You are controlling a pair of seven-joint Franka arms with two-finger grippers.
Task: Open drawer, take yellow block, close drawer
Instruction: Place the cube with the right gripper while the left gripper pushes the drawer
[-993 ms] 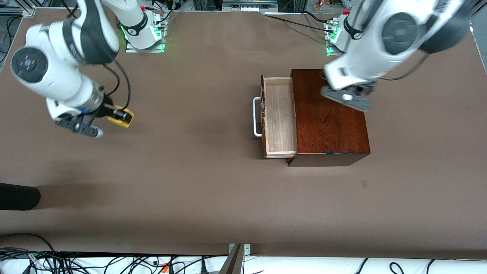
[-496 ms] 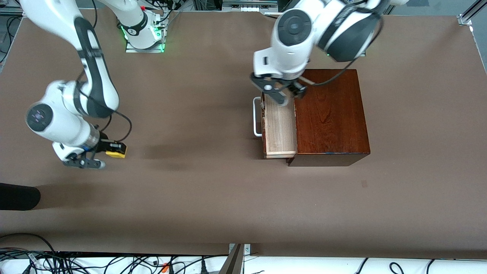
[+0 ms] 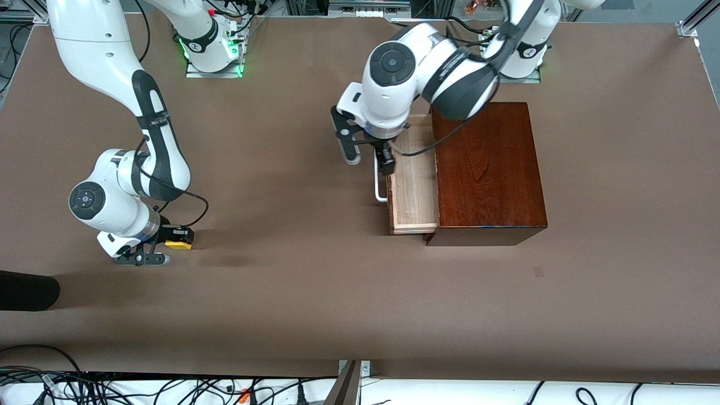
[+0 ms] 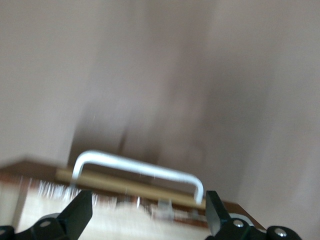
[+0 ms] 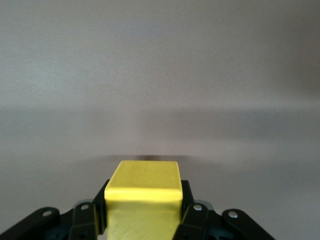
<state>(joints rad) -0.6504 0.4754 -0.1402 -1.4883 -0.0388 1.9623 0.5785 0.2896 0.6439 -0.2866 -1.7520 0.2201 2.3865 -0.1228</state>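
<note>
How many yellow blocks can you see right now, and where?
1. The yellow block is clamped in the right claw over bare table at the right arm's end. The open drawer shows only pale wood, though the left arm covers part of it.

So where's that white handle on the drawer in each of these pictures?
Front view: the white handle sticks out of the open drawer toward the right arm's end, with the left hand open over it.
Left wrist view: the handle lies just ahead of the hand's fingertips.
Right wrist view: not in it.
Shared landmark: the drawer's pale wood.
</note>
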